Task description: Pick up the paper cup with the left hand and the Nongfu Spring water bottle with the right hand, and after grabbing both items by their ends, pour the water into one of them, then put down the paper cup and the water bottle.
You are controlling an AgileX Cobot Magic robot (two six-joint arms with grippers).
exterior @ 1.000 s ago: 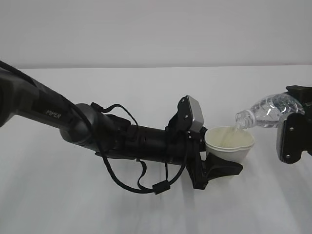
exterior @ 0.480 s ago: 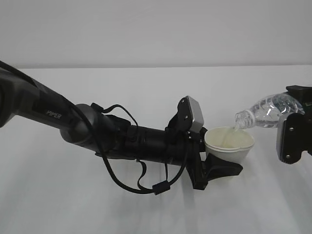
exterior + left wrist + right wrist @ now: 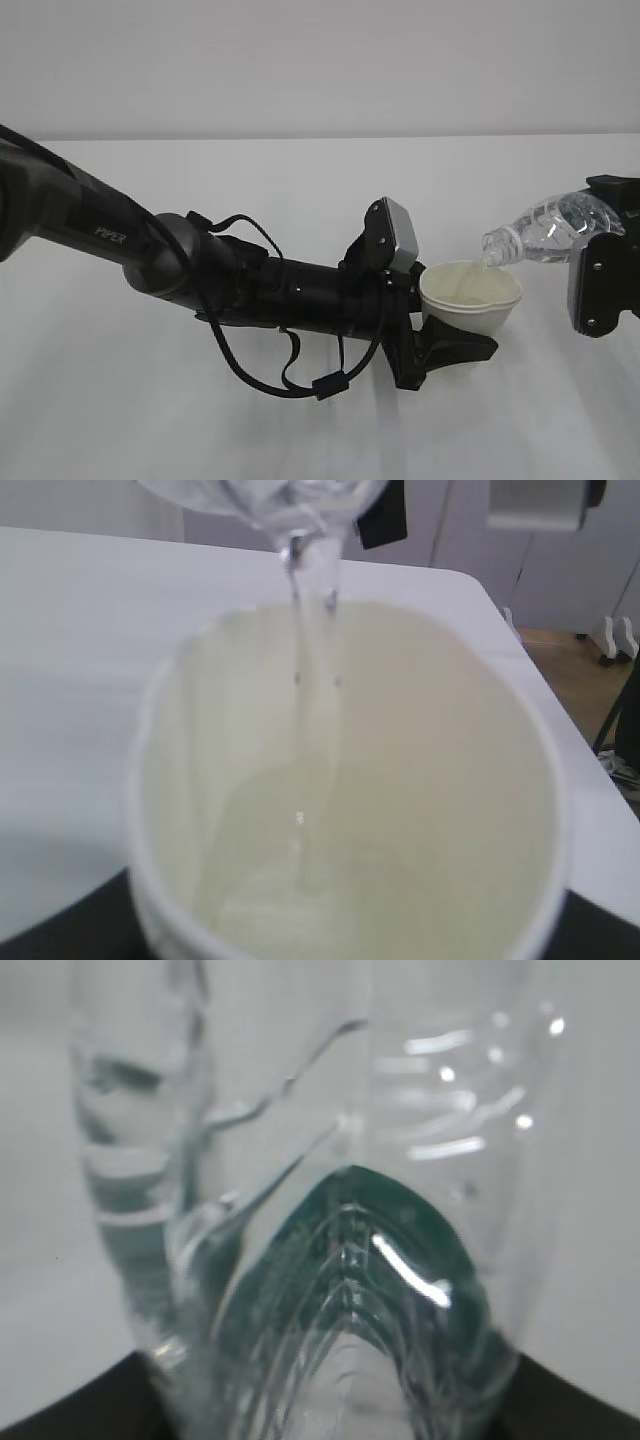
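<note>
Here, left to right. The left hand [image 3: 455, 345], at the end of the black arm [image 3: 150, 250] lettered "PIPER", reaches across the white counter [image 3: 300, 180] from its left edge toward the middle. Its black fingers [image 3: 465, 346] are partly spread and clasp the paper cup [image 3: 471, 295] low on its wall, near the base. The cup sits upright in that grip, just right of the counter's middle; whether its base touches the counter cannot be told. Left wrist view looks at a slant into the cup: cream interior, shallow pool of water [image 3: 300, 880] at the bottom, and a thin clear stream falling in from the rim's far side.

Above the cup's right rim hangs the mouth of the Nongfu Spring water bottle [image 3: 545, 228], tilted neck-down toward the left, uncapped. The right hand [image 3: 605, 265] at the counter's right edge is about half open and clamps the bottle at its base end. Right wrist view shows ribbed clear plastic and dark green label, close and blurred.
</note>
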